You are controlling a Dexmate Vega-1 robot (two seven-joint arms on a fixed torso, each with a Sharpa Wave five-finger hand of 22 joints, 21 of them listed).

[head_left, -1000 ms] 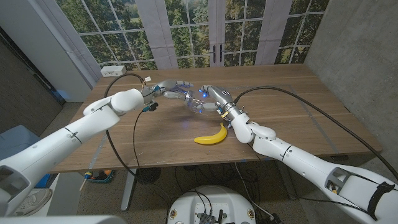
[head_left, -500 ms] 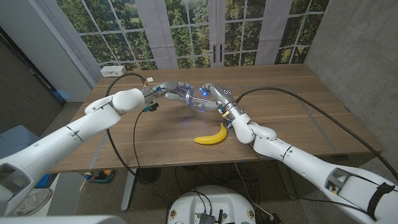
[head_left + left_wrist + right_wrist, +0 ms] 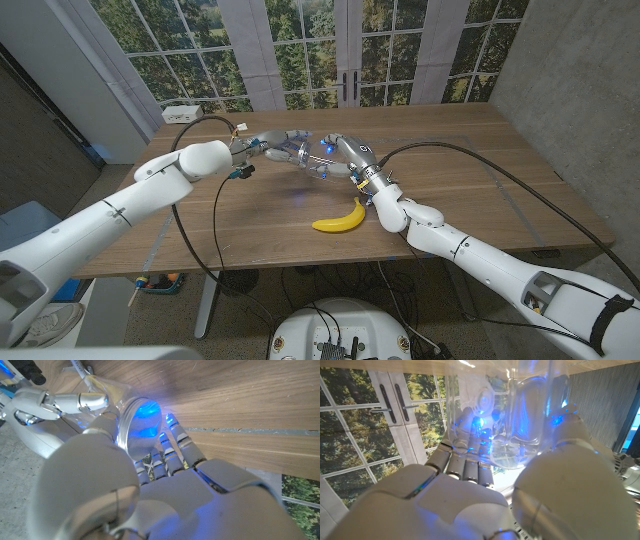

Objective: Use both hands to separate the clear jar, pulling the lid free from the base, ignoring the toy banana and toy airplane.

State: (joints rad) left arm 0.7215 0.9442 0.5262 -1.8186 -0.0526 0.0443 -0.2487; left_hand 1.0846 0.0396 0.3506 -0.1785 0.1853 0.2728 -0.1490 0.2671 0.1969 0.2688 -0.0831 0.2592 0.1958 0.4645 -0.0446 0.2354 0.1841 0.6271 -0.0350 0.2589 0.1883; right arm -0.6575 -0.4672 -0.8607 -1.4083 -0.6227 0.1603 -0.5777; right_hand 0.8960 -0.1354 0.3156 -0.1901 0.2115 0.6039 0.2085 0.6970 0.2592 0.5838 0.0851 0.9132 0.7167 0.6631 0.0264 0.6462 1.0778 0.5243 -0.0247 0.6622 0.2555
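Observation:
The clear jar hangs above the table's middle, between both hands and lit blue by their lights. My left hand is open around one end of it; in the left wrist view that end is a round disc with my fingers held out straight beside its rim. My right hand grips the other end, and its fingers wrap the clear body in the right wrist view. I cannot tell whether lid and base have come apart. The yellow toy banana lies on the table just in front of my right wrist.
A white device with a cable sits at the wooden table's back left corner. Black cables run from both arms across the table top. Windows stand behind the far edge.
Both hands and the jar have stayed about where they were. Their fingers look the same. The banana has not moved.

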